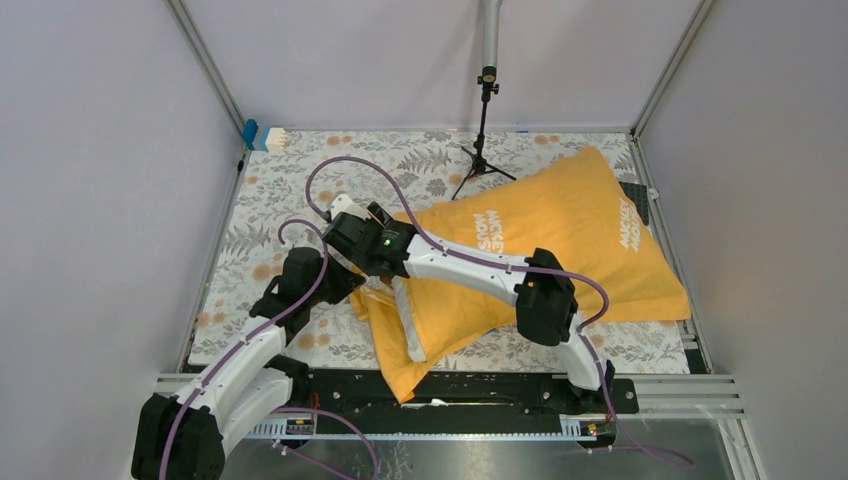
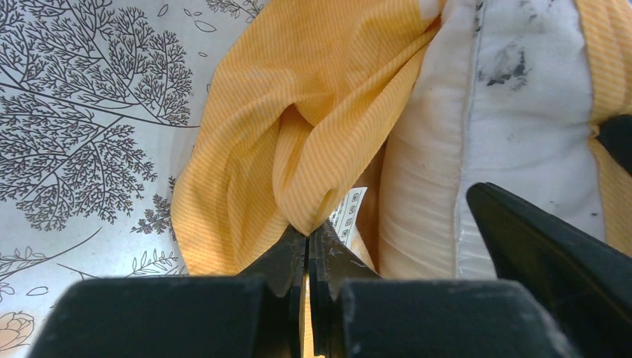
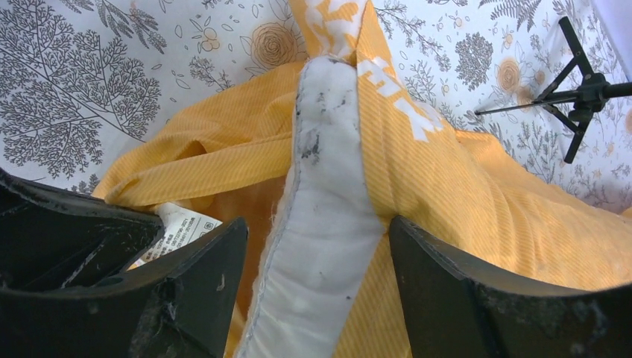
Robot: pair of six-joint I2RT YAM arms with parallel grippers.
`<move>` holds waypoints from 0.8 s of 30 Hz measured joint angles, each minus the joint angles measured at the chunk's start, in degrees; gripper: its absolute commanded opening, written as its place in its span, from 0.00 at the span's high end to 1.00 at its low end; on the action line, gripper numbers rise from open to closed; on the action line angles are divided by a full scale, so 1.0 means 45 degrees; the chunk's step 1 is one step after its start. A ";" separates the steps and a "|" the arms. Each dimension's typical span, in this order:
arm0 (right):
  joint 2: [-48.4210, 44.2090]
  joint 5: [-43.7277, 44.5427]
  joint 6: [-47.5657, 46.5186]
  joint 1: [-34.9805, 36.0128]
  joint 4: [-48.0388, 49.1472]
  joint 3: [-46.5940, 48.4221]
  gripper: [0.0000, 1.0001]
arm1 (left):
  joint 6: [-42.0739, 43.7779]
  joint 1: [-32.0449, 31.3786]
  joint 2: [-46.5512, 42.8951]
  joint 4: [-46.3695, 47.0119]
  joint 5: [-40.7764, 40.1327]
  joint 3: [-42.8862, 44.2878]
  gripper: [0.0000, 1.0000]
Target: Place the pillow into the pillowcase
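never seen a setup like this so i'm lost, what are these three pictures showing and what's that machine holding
Two robot arms are bolted at the near edge of a floral table. The wide picture looks down from above; the other two come from a camera on each wrist. On the table lies an orange pillowcase with a white pillow mostly inside, one end sticking out. The left tool is pinched shut on the pillowcase's edge. The right tool stands open, fingers either side of the pillow's bare end.
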 measured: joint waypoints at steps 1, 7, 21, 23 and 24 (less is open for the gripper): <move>0.0112 0.0005 -0.0068 0.0000 -0.0010 0.0063 0.23 | 0.0000 0.0000 0.0000 0.0000 0.0000 0.0000 1.00; 0.0306 0.0219 -0.0209 0.0024 0.0039 0.0316 0.31 | 0.0000 0.0000 0.0000 0.0000 -0.0010 0.0000 1.00; -0.2045 -0.2565 0.2205 0.0403 0.0588 -0.1258 0.30 | -0.0005 0.0083 0.0039 -0.0024 0.0019 0.0000 1.00; -0.2506 -0.2365 0.2589 0.0831 0.0544 -0.2103 0.29 | -0.0005 0.0121 0.0058 -0.0019 0.0058 0.0000 1.00; -0.2705 -0.2268 0.2803 0.1122 0.0491 -0.2492 0.29 | -0.0005 0.0146 0.0097 -0.0019 0.0078 0.0000 1.00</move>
